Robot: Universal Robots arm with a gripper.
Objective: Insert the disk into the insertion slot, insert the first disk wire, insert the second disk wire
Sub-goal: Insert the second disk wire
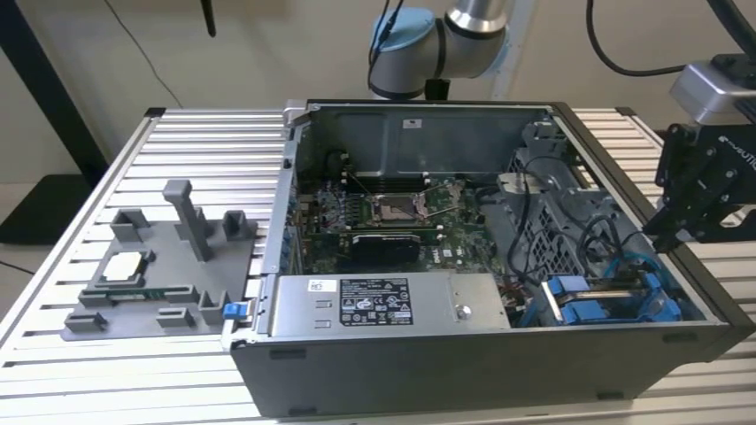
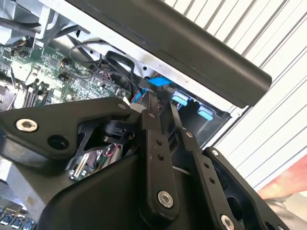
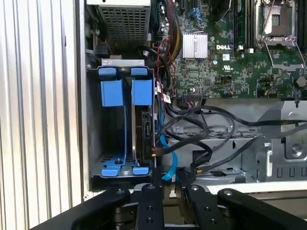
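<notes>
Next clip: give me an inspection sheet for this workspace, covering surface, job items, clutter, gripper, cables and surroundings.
Surface: ribbed aluminium table carrying an open grey computer case.
Job's things: grey drive bay with blue rails in the case corner; a dark flat disk appears to stand edge-on inside it.
Clutter: grey plastic fixture beside the case, on the exterior view's left.
Gripper: black gripper hangs above the case's edge near the bay.
Cables: blue flat cable and black cable bundle lie next to the bay.
Surroundings: pale wall; a silver and blue robot arm behind the case, a dark stand at the left.
</notes>
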